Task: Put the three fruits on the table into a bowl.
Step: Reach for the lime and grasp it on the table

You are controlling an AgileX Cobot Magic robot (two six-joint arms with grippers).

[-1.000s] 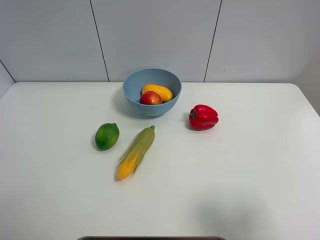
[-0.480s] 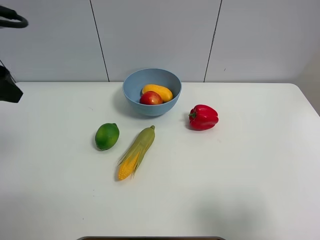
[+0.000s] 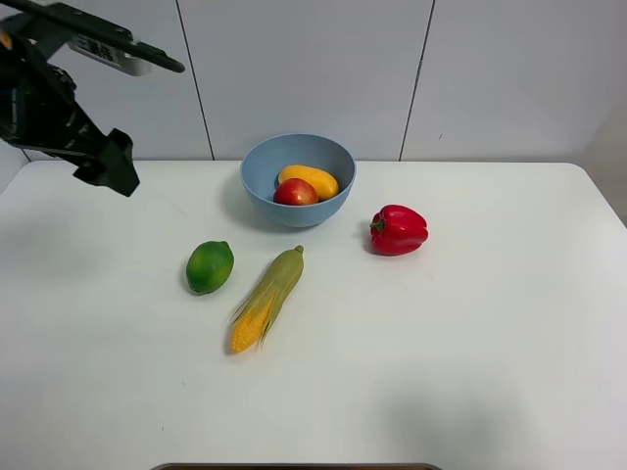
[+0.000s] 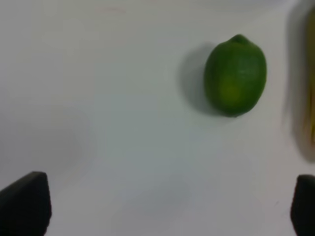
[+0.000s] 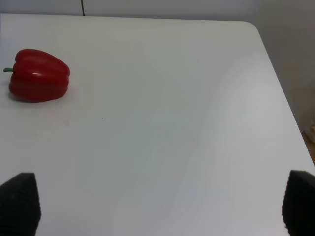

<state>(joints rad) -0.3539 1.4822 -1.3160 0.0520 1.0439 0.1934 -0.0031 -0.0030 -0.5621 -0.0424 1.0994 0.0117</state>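
Near corn (image 3: 266,299): lime (image 4: 235,74), L wrist + ext | bowl (image 3: 299,213): ext only

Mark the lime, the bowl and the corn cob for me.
lime (image 3: 210,266), exterior high view, middle of its skin.
bowl (image 3: 298,214), exterior high view, front outer wall.
corn cob (image 3: 274,290), exterior high view, middle of husk.

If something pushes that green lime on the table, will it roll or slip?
Probably it rolls: the lime is rounded and lies free on the smooth white table. Its glossy skin may slip in a pinch. Being slightly oval, it might veer rather than roll straight.
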